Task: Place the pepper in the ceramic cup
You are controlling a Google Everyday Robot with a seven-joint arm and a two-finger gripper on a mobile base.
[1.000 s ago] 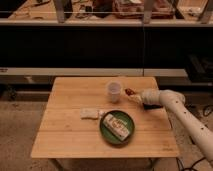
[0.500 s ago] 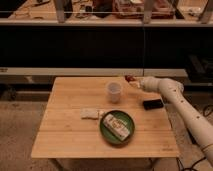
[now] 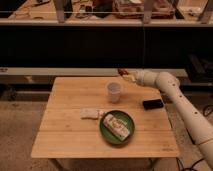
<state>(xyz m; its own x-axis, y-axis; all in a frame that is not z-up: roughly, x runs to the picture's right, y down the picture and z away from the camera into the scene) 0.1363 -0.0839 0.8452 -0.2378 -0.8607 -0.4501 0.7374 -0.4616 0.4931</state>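
Note:
The ceramic cup is small, white-grey and stands upright near the middle of the wooden table. My gripper is at the end of the white arm that reaches in from the right. It is above the table's far edge, up and to the right of the cup. It is shut on the small dark red pepper, which sticks out to the left of the fingertips, clear of the table and higher than the cup's rim.
A green round plate with a wrapped snack on it sits in front of the cup. A pale flat packet lies to the plate's left. A black flat object lies at the table's right, under the arm.
The gripper has risen from the table surface with the pepper and moved up and back, staying to the right of the cup. The black object now shows uncovered.

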